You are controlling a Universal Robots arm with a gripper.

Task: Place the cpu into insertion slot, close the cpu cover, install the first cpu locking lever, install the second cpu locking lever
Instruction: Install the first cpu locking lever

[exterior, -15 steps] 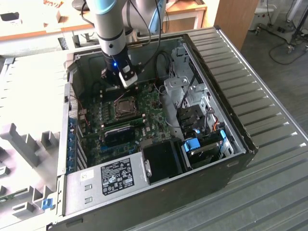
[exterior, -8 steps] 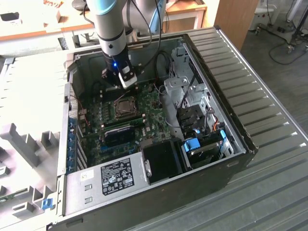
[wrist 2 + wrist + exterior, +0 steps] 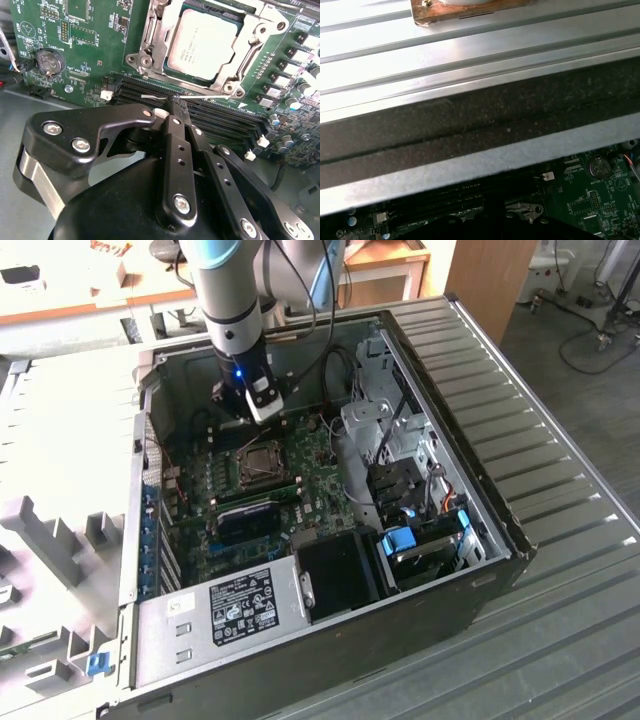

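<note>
Already the cpu (image 3: 202, 42) sat in the insertion slot (image 3: 210, 81) under the cpu cover (image 3: 150, 37), inside the computer case (image 3: 500, 530). Gripper (image 3: 175, 102) was clenched, tips at a locking lever (image 3: 210, 96).

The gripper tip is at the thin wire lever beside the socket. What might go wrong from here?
1. The gripper meets the thin locking lever at its very tip, so the wire may slip off and snap back.
2. The memory slots lie right beside the tip; a slip may scrape them.
3. The cpu cover lies over the cpu; if it is not fully seated, which I cannot tell, forcing the lever may strain both.
</note>
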